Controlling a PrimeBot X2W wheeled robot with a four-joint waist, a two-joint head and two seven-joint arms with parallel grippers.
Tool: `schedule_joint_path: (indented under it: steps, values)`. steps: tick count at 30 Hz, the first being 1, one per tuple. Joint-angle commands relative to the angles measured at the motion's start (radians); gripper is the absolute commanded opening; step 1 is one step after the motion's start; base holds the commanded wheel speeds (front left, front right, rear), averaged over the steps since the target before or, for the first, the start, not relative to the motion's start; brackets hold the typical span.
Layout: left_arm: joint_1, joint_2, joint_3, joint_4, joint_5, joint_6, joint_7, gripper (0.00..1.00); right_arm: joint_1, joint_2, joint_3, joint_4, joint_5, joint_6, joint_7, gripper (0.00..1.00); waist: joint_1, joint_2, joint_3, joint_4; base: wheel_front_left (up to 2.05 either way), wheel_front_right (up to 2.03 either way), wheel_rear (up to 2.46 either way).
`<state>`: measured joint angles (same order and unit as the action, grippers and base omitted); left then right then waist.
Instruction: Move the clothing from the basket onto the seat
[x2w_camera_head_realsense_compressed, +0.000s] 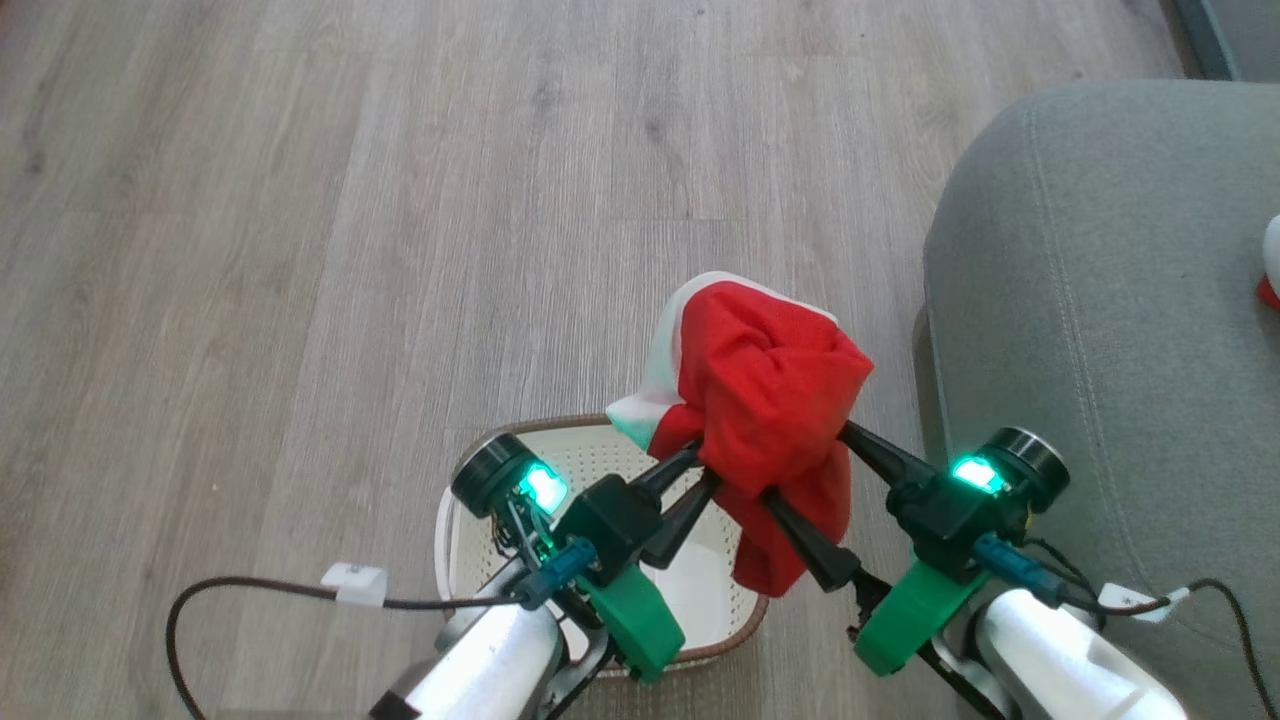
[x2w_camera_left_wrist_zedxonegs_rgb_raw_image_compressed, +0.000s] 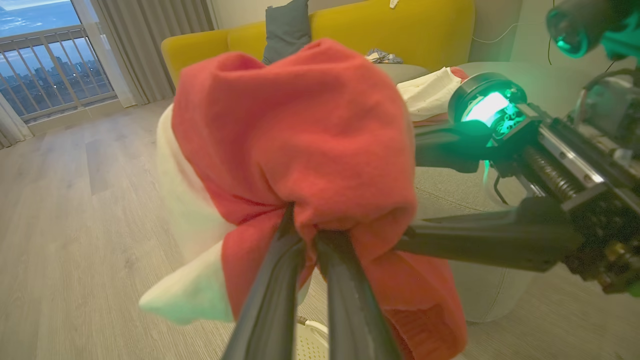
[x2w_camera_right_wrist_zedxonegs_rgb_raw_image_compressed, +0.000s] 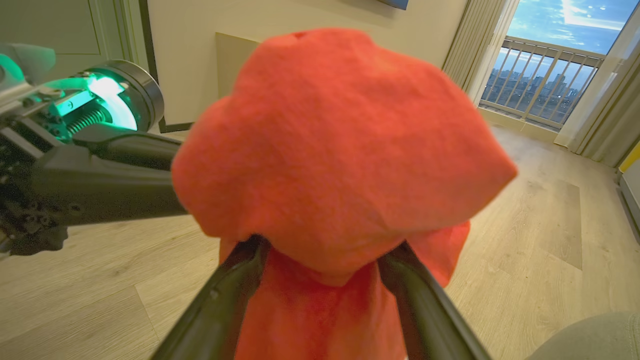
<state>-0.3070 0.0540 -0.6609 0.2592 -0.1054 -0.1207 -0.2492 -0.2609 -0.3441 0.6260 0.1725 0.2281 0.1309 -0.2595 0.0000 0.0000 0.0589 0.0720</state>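
Wood floor (x2w_camera_head_realsense_compressed: 300, 250); red garment (x2w_camera_head_realsense_compressed: 770, 390) hid both claws' tips: left gripper (x2w_camera_head_realsense_compressed: 702, 472) pinched it, right gripper (x2w_camera_head_realsense_compressed: 806, 460) splayed around it.

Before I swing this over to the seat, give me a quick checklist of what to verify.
1. Is the left gripper shut on the red garment: ok.
2. Is the right gripper clear of the cloth: not ok, its open fingers straddle the bundle.
3. Is the hem above the basket rim: cannot tell.
4. Is there bare room on the seat: ok, the other garment lies far to the right.
5. Is the basket emptied: cannot tell, arms and cloth hide part.
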Motion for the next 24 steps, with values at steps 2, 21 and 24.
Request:
schedule_joint_path:
  steps: [2,21,24]
  values:
    - [-0.048,0.000,0.015,-0.025,0.000,-0.006,-0.013,0.00,-0.037,0.014,0.016,-0.024,-0.002,0.000,-0.002,1.00,0.0000,0.0000,-0.007,-0.001,0.00,0.00,0.00]
    - [-0.017,-0.001,0.037,-0.039,-0.013,0.012,-0.013,1.00,0.001,0.043,-0.065,-0.085,0.033,0.000,-0.002,0.00,0.0000,0.0000,-0.027,-0.010,0.00,0.00,0.00]
    - [-0.012,-0.001,0.046,-0.046,-0.012,0.018,-0.013,1.00,0.012,0.042,-0.108,-0.107,0.026,0.000,-0.002,0.00,0.0000,0.0000,-0.028,-0.010,0.00,0.00,0.00]
